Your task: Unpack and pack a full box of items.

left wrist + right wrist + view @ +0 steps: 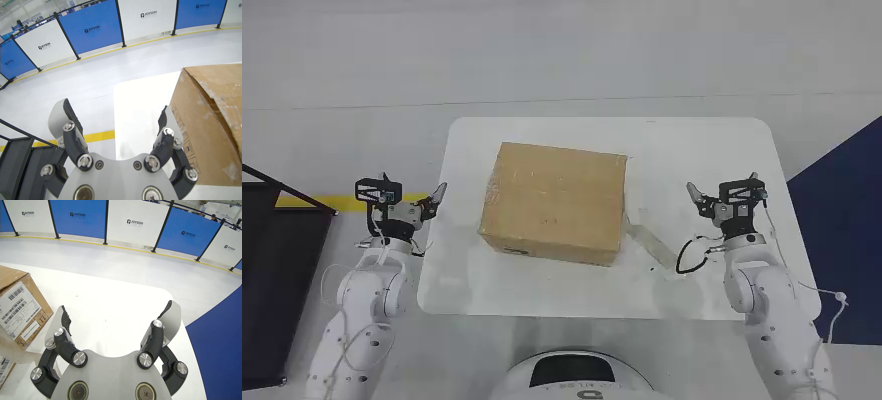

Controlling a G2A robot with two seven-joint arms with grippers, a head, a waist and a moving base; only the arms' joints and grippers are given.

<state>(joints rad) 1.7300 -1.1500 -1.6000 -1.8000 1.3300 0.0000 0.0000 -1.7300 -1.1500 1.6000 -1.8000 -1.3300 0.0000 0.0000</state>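
The white counter (542,290) carries a closed brown cardboard box (554,202) at its middle, the top flaps sealed with clear tape and printed labels on the side facing the right arm. The left gripper (115,104) hangs to the left of the box, near it but not touching, with its jaws spread wide and nothing between them. The right gripper (116,305) hangs to the right of the box, well apart from it, jaws likewise spread wide and empty. A crumpled strip of clear plastic (647,238) lies just beside the box's right side.
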